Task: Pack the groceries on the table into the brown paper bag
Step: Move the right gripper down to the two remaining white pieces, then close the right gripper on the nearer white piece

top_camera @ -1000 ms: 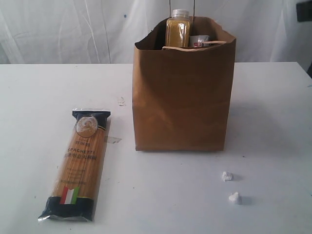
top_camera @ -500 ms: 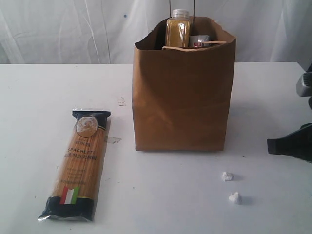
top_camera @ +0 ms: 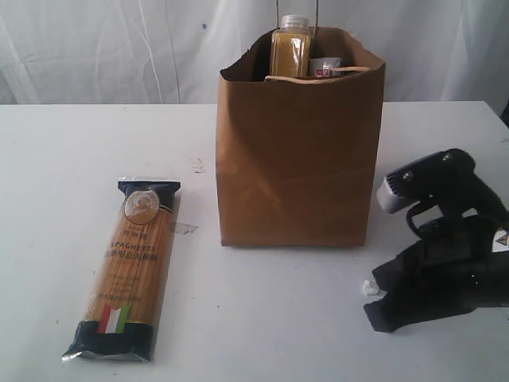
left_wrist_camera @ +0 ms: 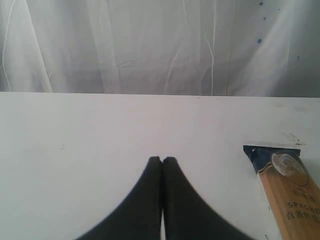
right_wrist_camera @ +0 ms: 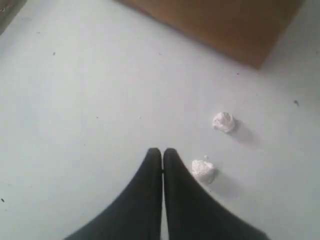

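Risk: long spaghetti packet [top_camera: 127, 270], flat on desk [top_camera: 48, 159] left of brown paper bag [top_camera: 298, 159], snagging rim, toppling laden bag. Closed and empty: left tool [left_wrist_camera: 162, 160] near packet end; right tool [right_wrist_camera: 162, 151] by paper scraps [right_wrist_camera: 223, 121], close to bag, possible nudge.

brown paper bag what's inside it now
Poking above the rim of the brown paper bag: the yellow-grain bottle with white cap, and beside it the top of a pale item with red print. Anything lower is hidden behind its wall.

White table [top_camera: 71, 143] w/ spaghetti pkt [top_camera: 127, 267], brown paper bag [top_camera: 294, 159], 2 white wads [right_wrist_camera: 223, 121], tape scrap [top_camera: 184, 228].
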Motion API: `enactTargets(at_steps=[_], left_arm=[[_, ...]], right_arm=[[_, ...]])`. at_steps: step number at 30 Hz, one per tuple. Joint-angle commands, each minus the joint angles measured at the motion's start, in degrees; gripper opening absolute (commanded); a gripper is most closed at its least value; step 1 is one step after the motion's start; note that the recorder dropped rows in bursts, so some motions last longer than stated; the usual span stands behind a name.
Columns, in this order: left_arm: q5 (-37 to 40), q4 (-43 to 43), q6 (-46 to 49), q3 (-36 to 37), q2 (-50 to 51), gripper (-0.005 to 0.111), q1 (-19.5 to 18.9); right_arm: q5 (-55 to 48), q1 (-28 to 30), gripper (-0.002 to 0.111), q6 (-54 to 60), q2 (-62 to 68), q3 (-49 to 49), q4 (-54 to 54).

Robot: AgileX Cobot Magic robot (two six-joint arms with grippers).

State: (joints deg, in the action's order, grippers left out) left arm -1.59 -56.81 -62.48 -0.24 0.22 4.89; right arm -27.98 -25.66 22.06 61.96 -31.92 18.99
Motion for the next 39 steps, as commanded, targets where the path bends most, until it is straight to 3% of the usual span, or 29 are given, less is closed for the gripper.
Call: enactTargets(at_steps=[1,6,11,13,16,18,32,39], left_arm=[[-0.24,-0.61,-0.02,0.24,-0.22,0.001,0.44],[-0.24,-0.61,-0.02,0.24,-0.22,0.001,0.44],[-0.24,-0.61,-0.02,0.24,-0.22,0.001,0.44],[-0.24,-0.61,-0.02,0.24,-0.22,0.001,0.44],[-0.24,-0.61,-0.02,0.24,-0.22,0.001,0.44],[-0.24,-0.61,-0.02,0.24,-0.22,0.001,0.44],[-0.24,-0.61,-0.02,0.24,-0.22,0.001,0.44],[-0.24,-0.61,-0.02,0.24,-0.22,0.001,0.44]], right_arm=[[2.64,-1.61,0.000,1.28,3.45,-0.01,-2.43],[4.31,-1.61,0.001,1.17,10.09,-0.13,-5.77],[8.80,-1.61,0.031,-3.87,17.53,-4.12,-12.85],[7.18,-1.61,0.033,-9.54,21.14,-5.75,-14.32],[-5.56,0.12,0.033,-19.42,28.55,-13.77,-21.69],[-7.79,0.74,0.033,-21.28,31.53,-15.98,-22.21],[1.12,0.74,0.033,-21.28,37.04,-16.03,-21.96],[0.59,0.74,0.033,-22.06,37.04,-16.03,-21.96]])
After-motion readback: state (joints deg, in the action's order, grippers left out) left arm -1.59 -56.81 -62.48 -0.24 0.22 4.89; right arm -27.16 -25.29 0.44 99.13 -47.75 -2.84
